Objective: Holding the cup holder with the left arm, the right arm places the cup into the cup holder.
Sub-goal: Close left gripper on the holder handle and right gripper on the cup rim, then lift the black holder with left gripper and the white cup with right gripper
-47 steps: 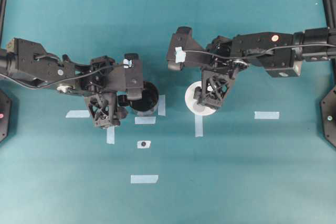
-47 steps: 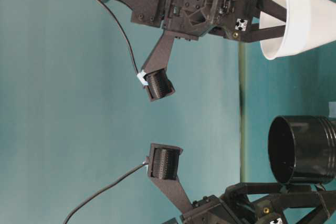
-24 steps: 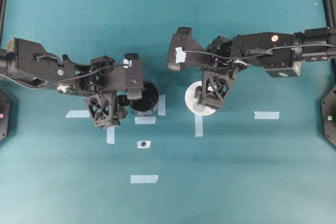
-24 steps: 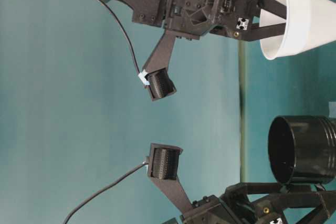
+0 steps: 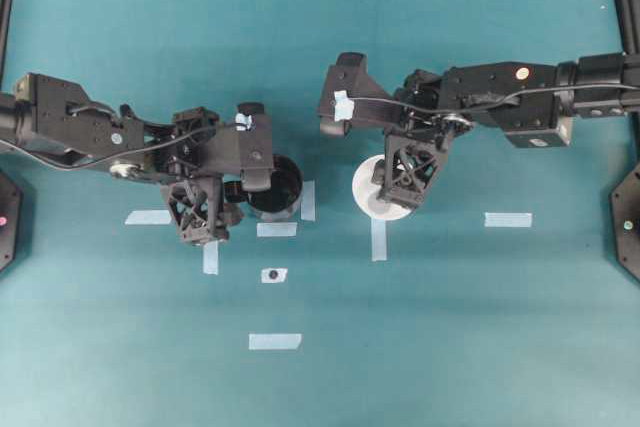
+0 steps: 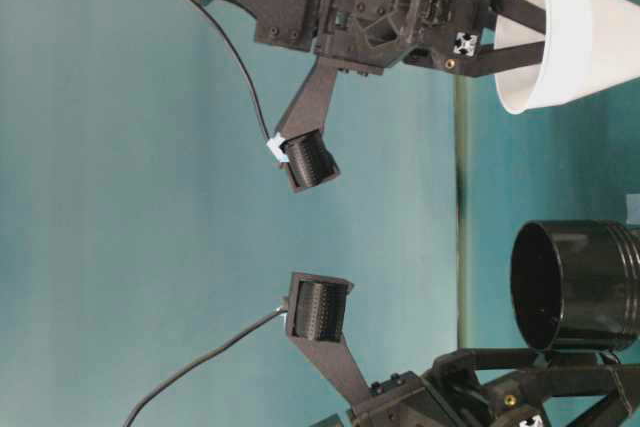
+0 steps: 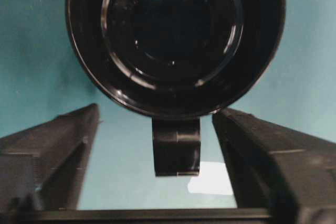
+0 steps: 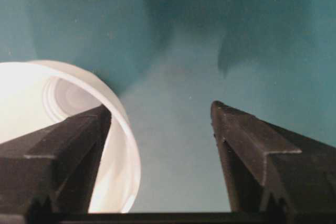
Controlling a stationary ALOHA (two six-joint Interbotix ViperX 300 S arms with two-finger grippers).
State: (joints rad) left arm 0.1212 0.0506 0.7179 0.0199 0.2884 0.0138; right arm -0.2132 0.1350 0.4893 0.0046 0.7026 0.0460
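One camera looks straight down from well above the desk (image 5: 420, 347), taking in both arms. A second sits at desk level, turned on its side, close to the cup holder (image 6: 575, 285) and cup (image 6: 575, 37). Each wrist camera looks out between its own fingers: the left very near the cup holder, the right near the cup
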